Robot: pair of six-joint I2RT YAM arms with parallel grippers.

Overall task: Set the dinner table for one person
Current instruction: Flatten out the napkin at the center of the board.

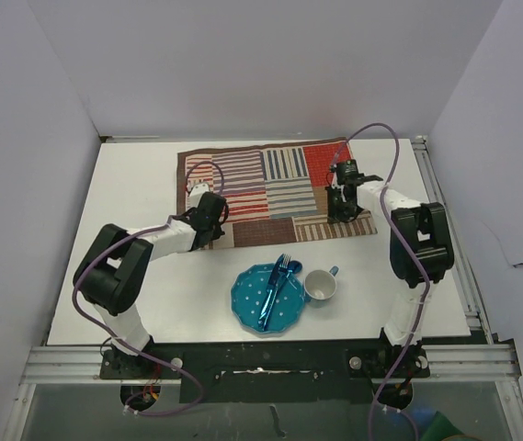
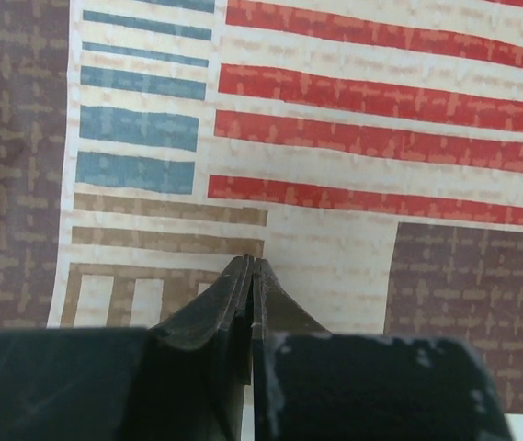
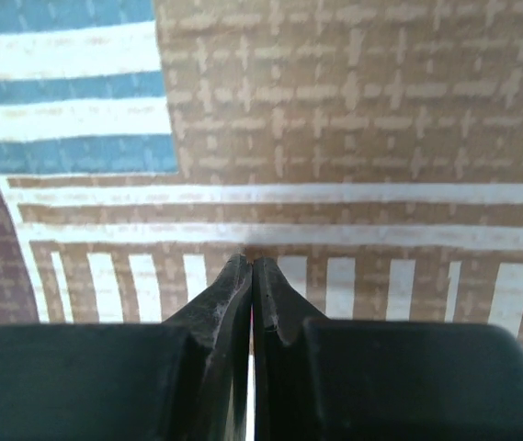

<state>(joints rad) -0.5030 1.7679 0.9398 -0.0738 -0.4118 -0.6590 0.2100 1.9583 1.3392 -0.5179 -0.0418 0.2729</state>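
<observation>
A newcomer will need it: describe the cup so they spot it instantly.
On the white dinner table, find the striped patchwork mat. Nearer the arms' side of it lies a teal dotted plate; the cup stands just right of it, white with a blue handle, the only vessel.

lab rig: white booth walls, aluminium-railed table.

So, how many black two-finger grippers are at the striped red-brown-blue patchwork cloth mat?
2. The left gripper is at the mat's near-left corner, the right gripper at its near-right corner; none hidden.
</observation>
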